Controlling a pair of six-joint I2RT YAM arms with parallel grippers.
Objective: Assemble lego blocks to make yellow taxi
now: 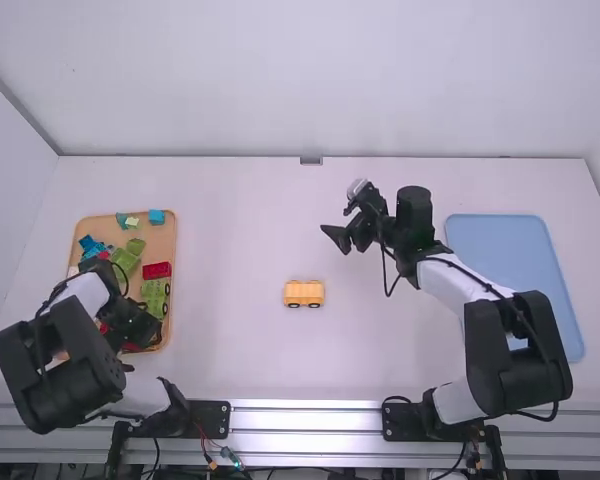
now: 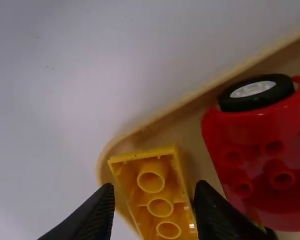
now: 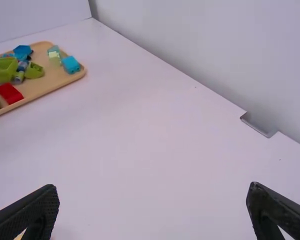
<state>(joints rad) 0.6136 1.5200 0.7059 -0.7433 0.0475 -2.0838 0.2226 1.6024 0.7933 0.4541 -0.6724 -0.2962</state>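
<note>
You are holding the left claw partly open | yellow block is lying between its 2 fingertips, long axis slanting back between them | right claw is standing wide, farther off

A small yellow block vehicle with dark wheels stands upright on the white table. The left gripper is over the near part of a tan, round-cornered tray holding a red rectangular brick. A flat pale-blue rectangular tray lies beyond the right arm's base.
</note>
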